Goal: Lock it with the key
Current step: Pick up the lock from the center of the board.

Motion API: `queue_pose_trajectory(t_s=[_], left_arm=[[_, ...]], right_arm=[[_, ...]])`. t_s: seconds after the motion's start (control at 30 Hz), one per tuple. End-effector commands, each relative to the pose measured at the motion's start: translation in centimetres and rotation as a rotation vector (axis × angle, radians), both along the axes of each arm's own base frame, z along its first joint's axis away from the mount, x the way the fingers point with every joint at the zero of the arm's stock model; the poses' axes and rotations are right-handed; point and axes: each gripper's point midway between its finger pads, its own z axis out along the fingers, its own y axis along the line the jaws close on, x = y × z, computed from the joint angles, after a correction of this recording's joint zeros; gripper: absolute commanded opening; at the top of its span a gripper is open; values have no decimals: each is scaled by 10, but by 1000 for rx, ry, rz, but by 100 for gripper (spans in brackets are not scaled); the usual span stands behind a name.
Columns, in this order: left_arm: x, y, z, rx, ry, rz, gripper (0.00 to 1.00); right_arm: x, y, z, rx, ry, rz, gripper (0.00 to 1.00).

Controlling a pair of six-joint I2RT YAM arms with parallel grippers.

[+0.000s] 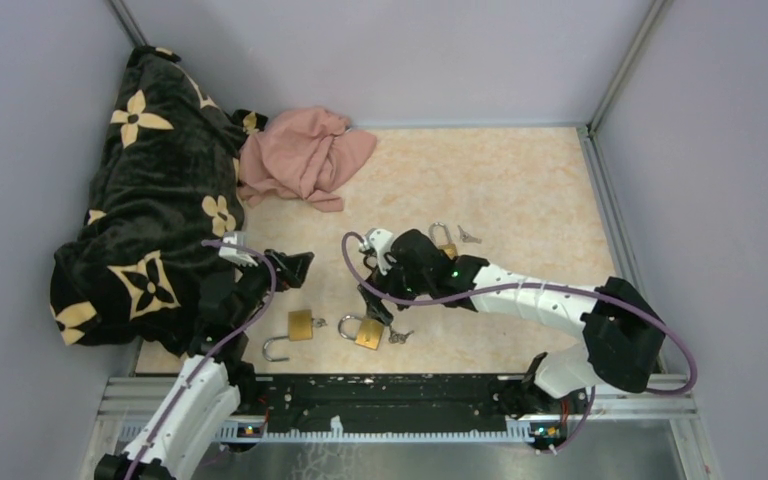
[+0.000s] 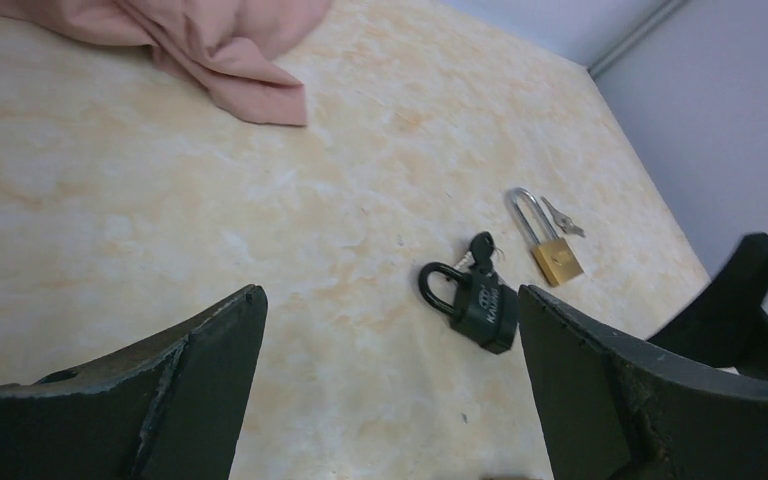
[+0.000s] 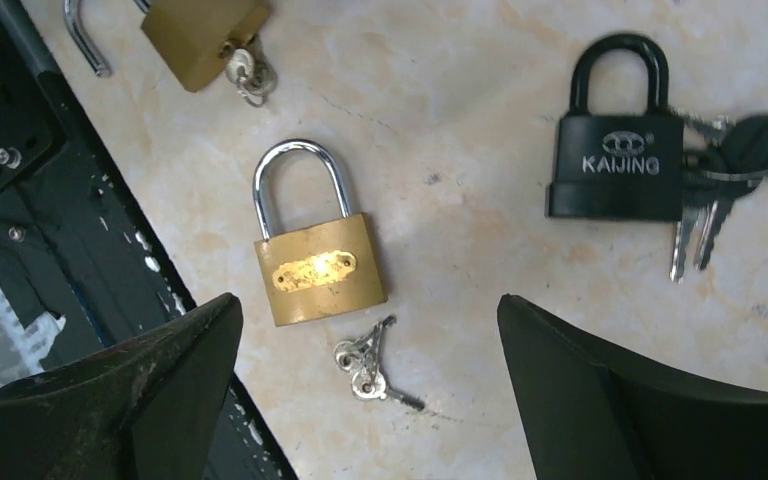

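Right gripper (image 3: 368, 300), spread and empty, hovers over a shut brass padlock with steel shackle (image 3: 318, 268). Loose silver keys (image 3: 370, 365) lie just beside it on the bench (image 1: 520, 190). Left gripper (image 2: 390, 292) is likewise spread. Probably between grasps. The open-shackled brass padlock (image 1: 295, 327) seems next, needing its shackle pressed home. Beyond lie a black padlock with keys (image 3: 615, 165), a farther brass padlock (image 2: 557, 260) and a pink cloth (image 1: 305, 155). Nothing obstructs.

Soft, even overhead light in all three views, shadows faint and short; the pale table (image 1: 520, 190) looks a bit washed out mid-frame from above, while the dark blanket (image 1: 150, 200) at left swallows detail. Right wrist view is sharp, with glare on the brass padlock (image 3: 318, 268) plate and shackle. Left wrist view is softer, the fingers (image 2: 160, 400) along the bottom edge slightly blurred.
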Motion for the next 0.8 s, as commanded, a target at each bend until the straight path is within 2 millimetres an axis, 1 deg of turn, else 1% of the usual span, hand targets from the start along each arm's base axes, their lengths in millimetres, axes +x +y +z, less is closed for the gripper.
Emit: queue_pose_trajectory(t_s=[0.0,0.13,0.3,0.33,0.4,0.47,0.5,0.6,0.63,0.67,0.7,0.77], left_arm=[[12,31,4,18,-25,135,99],[17,61,12,13,-70,234,99],[18,97,30,42,-158,348,99],[17,104,34,50,-172,373,99],[17,118,39,63,-177,427,99],[17,126,43,72,-158,455,99],[18,128,42,80,-123,460,99],[20,129,51,137,-69,451,99],[21,122,56,171,-67,425,99],[22,117,66,213,-85,398,99],[22,111,71,249,-102,362,99],[23,101,77,297,-130,315,99]], right_arm=[[8,41,45,112,-233,197,98],[0,76,58,198,-381,421,98],[-12,126,58,292,-461,626,98],[-14,138,47,286,-450,657,98],[-17,158,37,275,-439,710,99],[-20,175,23,245,-443,759,98],[-22,184,16,232,-444,780,98],[-23,204,-4,208,-413,816,98],[-22,211,-8,203,-403,822,98],[-21,217,-13,194,-390,818,98],[-17,224,-12,194,-397,811,98],[-17,224,-28,145,-364,809,98]])
